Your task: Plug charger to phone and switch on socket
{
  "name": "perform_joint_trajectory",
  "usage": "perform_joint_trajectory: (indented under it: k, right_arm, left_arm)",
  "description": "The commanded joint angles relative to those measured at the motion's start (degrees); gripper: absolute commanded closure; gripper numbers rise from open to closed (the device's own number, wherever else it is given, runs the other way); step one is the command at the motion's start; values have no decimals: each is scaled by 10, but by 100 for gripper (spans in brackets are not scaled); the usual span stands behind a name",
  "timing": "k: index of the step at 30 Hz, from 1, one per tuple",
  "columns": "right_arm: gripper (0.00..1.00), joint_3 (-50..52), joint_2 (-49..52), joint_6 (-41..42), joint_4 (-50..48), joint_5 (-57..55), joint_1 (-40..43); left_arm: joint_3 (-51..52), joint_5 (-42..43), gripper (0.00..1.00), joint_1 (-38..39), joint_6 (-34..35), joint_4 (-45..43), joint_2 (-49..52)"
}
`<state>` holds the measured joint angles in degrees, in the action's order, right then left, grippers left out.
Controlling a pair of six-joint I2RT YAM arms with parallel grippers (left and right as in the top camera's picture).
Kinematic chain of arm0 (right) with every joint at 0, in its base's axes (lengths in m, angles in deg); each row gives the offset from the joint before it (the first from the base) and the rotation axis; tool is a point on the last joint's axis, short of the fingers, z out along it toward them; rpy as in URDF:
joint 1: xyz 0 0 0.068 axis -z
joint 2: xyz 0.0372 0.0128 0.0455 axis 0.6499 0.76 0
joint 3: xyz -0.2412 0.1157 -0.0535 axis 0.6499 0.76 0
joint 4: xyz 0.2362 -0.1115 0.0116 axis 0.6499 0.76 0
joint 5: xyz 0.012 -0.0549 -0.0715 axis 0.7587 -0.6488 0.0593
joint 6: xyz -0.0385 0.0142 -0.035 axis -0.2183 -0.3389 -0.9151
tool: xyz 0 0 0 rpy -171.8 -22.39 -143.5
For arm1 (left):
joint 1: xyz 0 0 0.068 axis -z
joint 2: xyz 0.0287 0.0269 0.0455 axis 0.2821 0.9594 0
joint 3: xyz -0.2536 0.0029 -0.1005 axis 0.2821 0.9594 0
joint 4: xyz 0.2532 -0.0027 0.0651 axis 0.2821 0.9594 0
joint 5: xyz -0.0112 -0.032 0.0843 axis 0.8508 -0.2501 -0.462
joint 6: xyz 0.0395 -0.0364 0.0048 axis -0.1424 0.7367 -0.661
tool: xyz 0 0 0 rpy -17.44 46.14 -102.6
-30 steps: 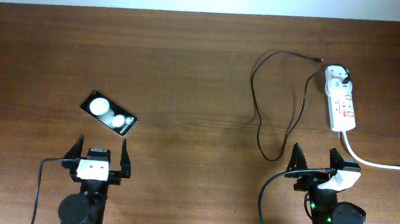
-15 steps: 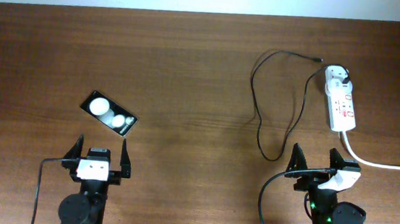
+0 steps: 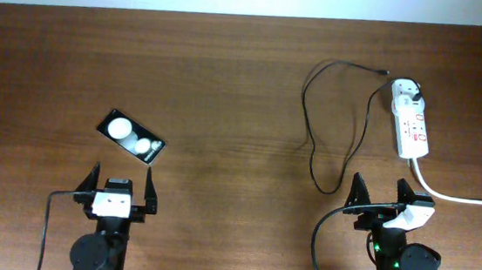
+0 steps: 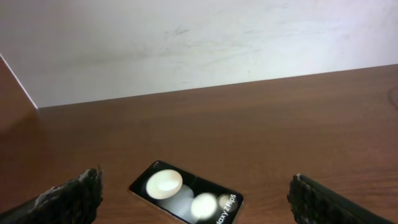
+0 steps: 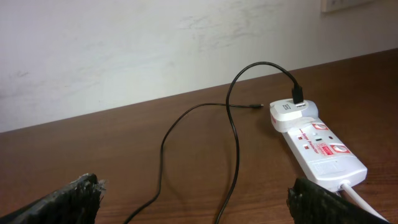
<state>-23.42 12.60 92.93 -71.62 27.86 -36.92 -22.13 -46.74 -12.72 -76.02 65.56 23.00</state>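
The left gripper (image 3: 121,177) and right gripper (image 3: 381,187) are both hanging spread wide, gripping nothing. The phone (image 3: 131,137) is lying on the tabletop (image 3: 228,81) just ahead of the left gripper. The charger (image 3: 305,101) (adapter sitting in the socket (image 3: 412,125)) is looping ahead of the right gripper.

wooden table (image 3: 228,81) with phone (image 3: 132,135), charger (image 3: 311,159), socket (image 3: 412,128)

A: The left arm (image 3: 100,249) and right arm (image 3: 405,263): round black bases, a black cable (image 3: 43,231) curving off each.
B: White blocks (image 3: 113,200) behind ribbed black fingers (image 4: 329,202); green light (image 3: 396,264), right.
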Motion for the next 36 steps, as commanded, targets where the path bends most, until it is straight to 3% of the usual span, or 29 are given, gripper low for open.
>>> perform_joint_trajectory:
  k: [1, 5, 15, 19, 21, 26, 36]
  right_arm:
    - [1, 3, -5, 3, 3, -5, 2]
    - [1, 3, -5, 4, 3, -5, 2]
    - [1, 3, -5, 4, 3, -5, 2]
    - [1, 3, -5, 4, 3, -5, 2]
    - [1, 3, -5, 4, 3, -5, 2]
    - [1, 3, -5, 3, 3, -5, 2]
    - [1, 3, -5, 4, 3, -5, 2]
  left_arm:
    - [4, -13, 1, -3, -12, -2, -2]
    - [4, 53, 1, -3, -11, -5, -2]
    - [4, 101, 1, -3, 23, -244, -2]
    - [-13, 101, 1, -3, 23, -265, -2]
    - [-57, 101, 1, -3, 24, -225, -2]
    - [-224, 96, 1, -3, 23, -7, 26]
    - [-446, 97, 1, -3, 23, 94, 308]
